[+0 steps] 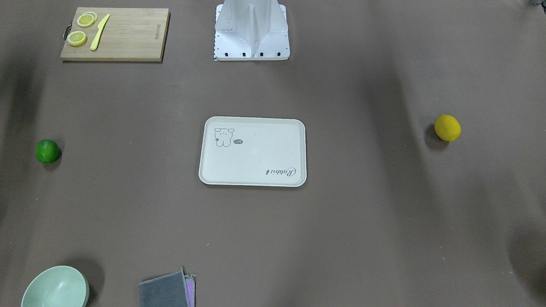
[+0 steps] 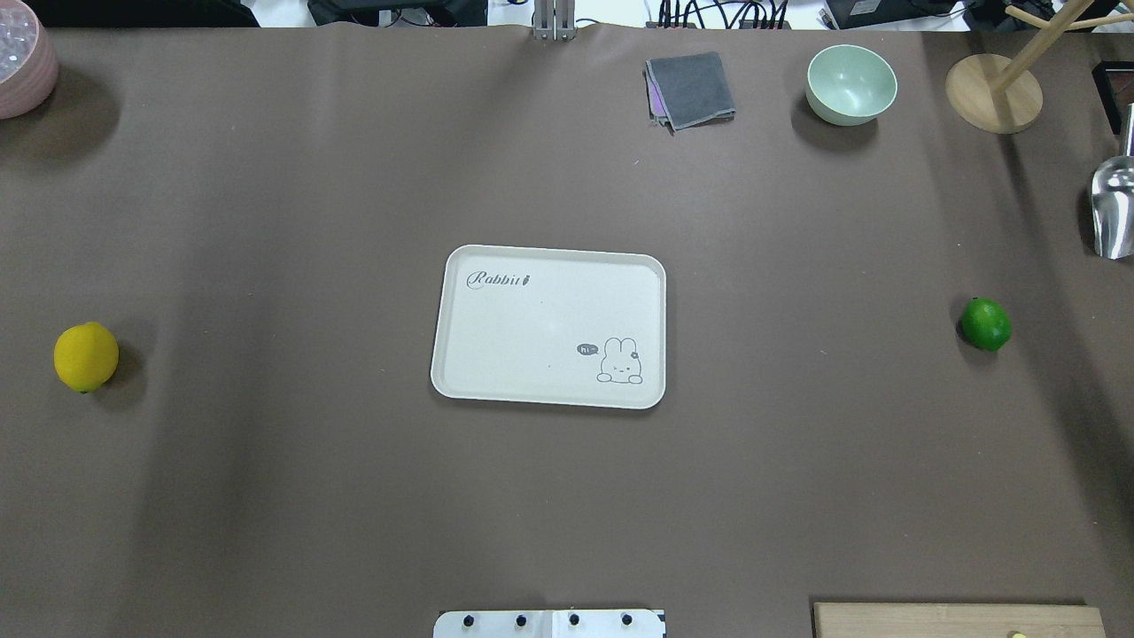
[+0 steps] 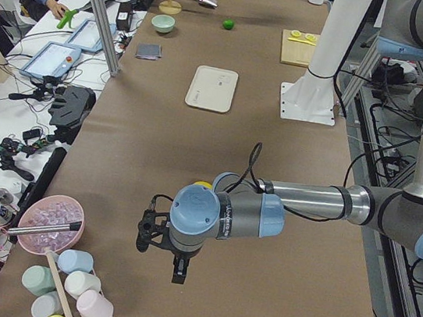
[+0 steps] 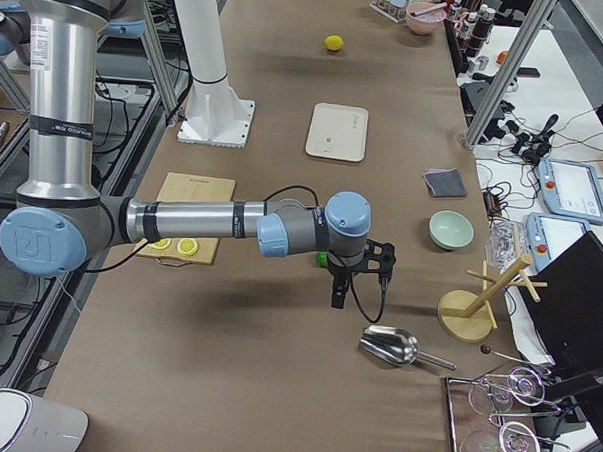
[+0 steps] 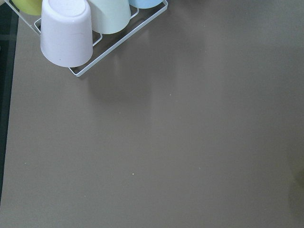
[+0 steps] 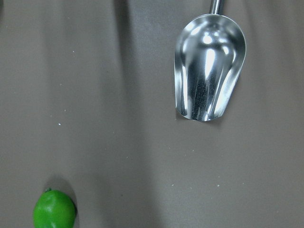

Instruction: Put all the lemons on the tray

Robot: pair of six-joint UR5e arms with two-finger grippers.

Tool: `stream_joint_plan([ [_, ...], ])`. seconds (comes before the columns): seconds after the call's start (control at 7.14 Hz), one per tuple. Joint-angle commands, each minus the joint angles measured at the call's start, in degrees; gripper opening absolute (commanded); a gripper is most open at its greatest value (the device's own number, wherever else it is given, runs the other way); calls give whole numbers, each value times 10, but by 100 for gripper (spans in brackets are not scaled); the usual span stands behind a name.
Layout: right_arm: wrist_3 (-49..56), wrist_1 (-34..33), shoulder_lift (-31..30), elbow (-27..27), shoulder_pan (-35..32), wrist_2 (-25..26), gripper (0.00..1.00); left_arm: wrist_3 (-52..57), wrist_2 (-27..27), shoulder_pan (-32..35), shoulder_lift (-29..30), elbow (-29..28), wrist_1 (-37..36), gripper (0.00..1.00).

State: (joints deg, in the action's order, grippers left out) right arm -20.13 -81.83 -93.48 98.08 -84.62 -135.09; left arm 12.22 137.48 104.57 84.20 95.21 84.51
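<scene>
Front view: the tray (image 1: 260,153) holds no lemon; yellow lemon (image 1: 447,128) and green lemon (image 1: 47,151) lie well apart either side. Side views: left gripper (image 3: 177,270) and right gripper (image 4: 340,293) hover; cannot tell their jaw width. Off-centre pinching could roll a lemon away.

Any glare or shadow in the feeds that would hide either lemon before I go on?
Right wrist view: glare on the metal scoop, green lemon sharp. Overhead view: soft shadow bands cross the table, but yellow lemon and tray are evenly lit and clear.
</scene>
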Motion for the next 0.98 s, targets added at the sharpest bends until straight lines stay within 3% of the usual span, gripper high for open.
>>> stream_joint_plan([
  [0.0,0,0,-4,2,-2,0,99,2,1,-1,-3,7,0,98],
  [0.56,-1,-2,-7,9,2,1,98,12,-8,-14,-1,-18,-3,98],
  [0.84,-1,-71,18,39,6,4,98,15,-9,-26,17,-9,-4,97],
])
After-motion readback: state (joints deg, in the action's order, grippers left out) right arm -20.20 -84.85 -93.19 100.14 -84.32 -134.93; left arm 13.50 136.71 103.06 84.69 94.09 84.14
